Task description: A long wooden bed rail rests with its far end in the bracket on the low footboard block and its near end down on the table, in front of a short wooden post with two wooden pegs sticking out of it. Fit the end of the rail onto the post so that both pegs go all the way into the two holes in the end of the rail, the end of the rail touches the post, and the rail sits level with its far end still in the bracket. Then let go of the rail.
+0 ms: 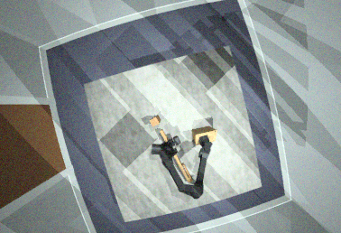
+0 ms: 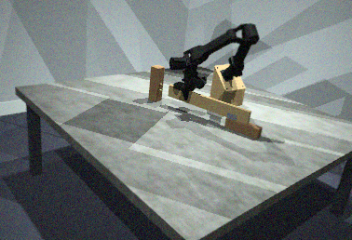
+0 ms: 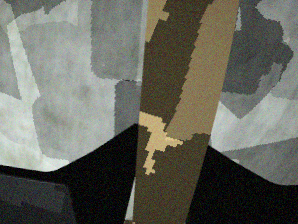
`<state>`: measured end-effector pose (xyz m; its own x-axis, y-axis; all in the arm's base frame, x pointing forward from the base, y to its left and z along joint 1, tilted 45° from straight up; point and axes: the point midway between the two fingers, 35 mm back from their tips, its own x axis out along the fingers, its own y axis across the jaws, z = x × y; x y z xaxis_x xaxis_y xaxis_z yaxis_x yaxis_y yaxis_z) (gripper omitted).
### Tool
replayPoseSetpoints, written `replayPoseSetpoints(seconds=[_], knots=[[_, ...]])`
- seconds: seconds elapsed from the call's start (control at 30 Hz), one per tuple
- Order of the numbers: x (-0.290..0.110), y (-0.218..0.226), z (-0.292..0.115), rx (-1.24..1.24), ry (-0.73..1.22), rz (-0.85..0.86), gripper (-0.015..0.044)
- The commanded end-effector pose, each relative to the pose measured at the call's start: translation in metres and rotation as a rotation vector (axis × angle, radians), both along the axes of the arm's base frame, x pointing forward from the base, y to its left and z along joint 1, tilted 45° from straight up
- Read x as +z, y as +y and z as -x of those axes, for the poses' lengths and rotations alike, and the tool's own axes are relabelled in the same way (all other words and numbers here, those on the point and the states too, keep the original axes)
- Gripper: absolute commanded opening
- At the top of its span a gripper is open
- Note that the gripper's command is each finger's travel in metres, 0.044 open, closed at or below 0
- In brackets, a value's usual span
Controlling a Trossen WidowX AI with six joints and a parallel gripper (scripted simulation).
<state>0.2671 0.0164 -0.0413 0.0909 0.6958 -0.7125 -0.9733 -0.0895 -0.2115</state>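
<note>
The long wooden rail (image 1: 179, 160) (image 2: 211, 105) (image 3: 165, 90) is held off the table at its near end and looks about level. Its far end is over the low footboard block (image 2: 251, 130); how it sits in the bracket is too small to tell. The wooden post (image 1: 155, 121) (image 2: 156, 85) stands upright beyond the near end, with small pegs (image 2: 161, 87) facing the rail. A gap shows between rail and post. The gripper (image 2: 186, 97) (image 3: 172, 155) is shut on the rail close to its near end, one finger on each side. The holes are not visible.
The arm's base stands at a light wooden box (image 1: 198, 137) (image 2: 237, 96) beside the rail. The arm arches above the rail's far part. The grey table (image 1: 225, 166) (image 2: 154, 171) carries dark patches and moving-looking light stripes.
</note>
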Motion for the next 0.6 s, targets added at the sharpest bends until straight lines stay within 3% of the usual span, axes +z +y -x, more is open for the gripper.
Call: replayPoseSetpoints(seconds=[0.0,0.57], knots=[[-0.0007,-0.0032,-0.0033,-0.005,-0.008,0.002,0.0000],[-0.0028,-0.0077,-0.0046,-0.005,-0.008,0.003,0.0000]])
